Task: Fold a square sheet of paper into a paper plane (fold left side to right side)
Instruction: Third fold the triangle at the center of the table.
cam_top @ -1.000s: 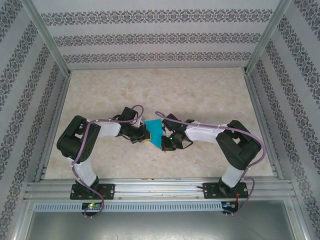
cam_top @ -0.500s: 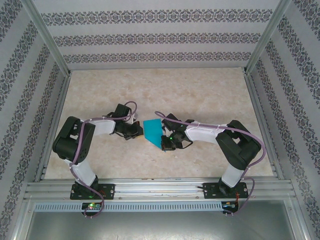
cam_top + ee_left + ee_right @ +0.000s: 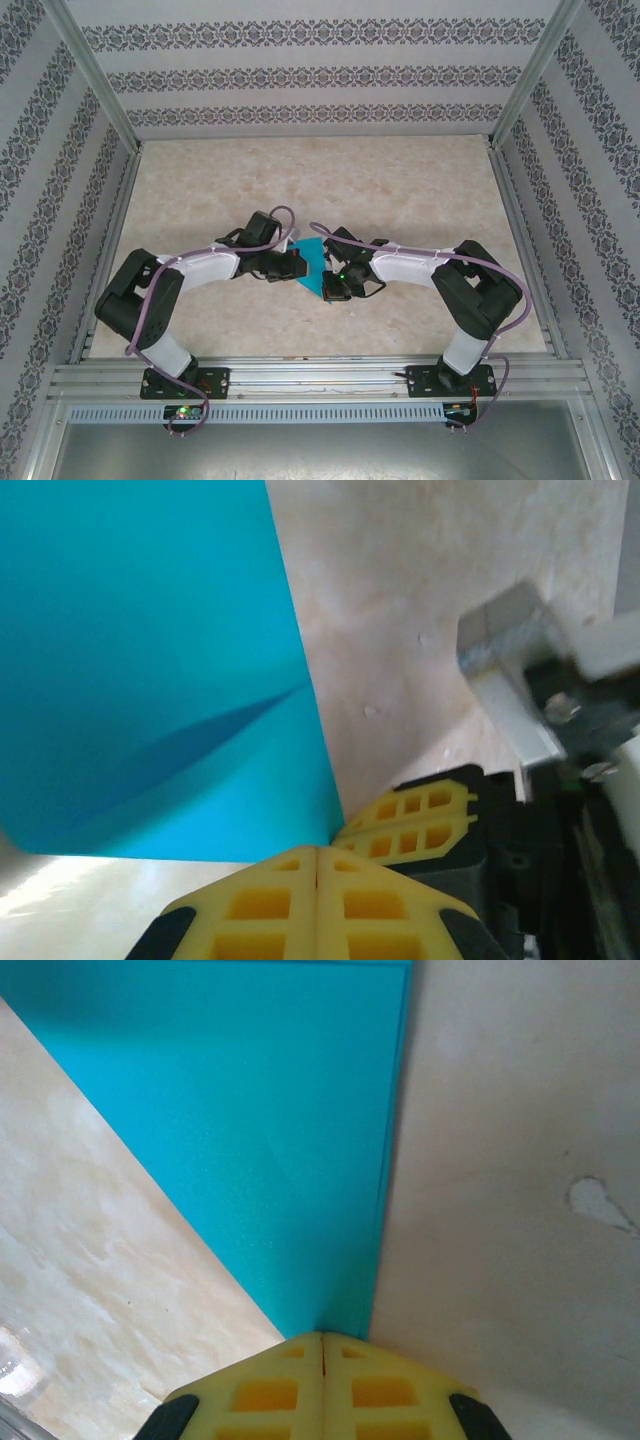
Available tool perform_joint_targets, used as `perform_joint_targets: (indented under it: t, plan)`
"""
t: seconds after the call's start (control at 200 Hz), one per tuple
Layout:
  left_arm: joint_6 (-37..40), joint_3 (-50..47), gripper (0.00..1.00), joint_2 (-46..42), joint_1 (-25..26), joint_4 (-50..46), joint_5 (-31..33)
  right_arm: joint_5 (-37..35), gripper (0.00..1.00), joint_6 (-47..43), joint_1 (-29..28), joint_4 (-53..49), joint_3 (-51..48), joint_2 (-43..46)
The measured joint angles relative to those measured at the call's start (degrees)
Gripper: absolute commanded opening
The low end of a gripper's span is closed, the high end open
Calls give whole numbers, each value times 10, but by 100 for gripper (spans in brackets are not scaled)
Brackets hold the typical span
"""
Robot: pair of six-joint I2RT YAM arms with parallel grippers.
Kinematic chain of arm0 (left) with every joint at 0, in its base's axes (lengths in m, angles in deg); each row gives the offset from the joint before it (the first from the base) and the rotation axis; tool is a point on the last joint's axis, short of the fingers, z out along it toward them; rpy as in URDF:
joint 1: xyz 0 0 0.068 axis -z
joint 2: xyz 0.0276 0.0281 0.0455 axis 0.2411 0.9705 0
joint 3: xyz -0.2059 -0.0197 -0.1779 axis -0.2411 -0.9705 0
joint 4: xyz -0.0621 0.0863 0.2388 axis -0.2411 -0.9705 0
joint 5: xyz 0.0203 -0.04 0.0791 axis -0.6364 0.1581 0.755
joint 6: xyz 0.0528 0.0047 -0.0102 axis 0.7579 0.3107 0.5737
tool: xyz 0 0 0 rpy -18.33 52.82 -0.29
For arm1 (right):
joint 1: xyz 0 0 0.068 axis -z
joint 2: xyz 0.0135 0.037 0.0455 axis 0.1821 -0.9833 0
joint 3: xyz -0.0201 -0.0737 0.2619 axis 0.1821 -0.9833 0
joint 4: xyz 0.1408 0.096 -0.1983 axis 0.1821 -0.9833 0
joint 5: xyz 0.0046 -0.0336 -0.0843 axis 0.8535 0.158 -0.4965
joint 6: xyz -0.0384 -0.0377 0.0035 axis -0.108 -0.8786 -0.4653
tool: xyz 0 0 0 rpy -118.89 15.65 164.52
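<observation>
Teal square sheet of paper (image 3: 312,260), one edge doubled, sits mid-table (image 3: 400,190) between the arms. The right gripper (image 3: 322,1338) pinches one corner; the left gripper (image 3: 317,851), jaws pressed together, moves above the table.

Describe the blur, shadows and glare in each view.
Left wrist: a dark diagonal shadow crosses the square sheet of paper, and the right arm is blurred. Right wrist: sharp, with glare on the table at lower left. Top external: evenly lit and sharp.
</observation>
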Motion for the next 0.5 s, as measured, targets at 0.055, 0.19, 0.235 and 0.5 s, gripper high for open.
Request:
perform_joint_targets:
  t: [0.055,0.19,0.235,0.5]
  plan:
    - [-1,1,1,17,7,1,-3,0,0,0,0,0,0,0]
    - [-5,1,1,48,7,3,-3,0,0,0,0,0,0,0]
    - [-5,2,1,52,7,3,-3,0,0,0,0,0,0,0]
    - [-5,13,1,76,7,1,10,2,0,0,0,0,0,0]
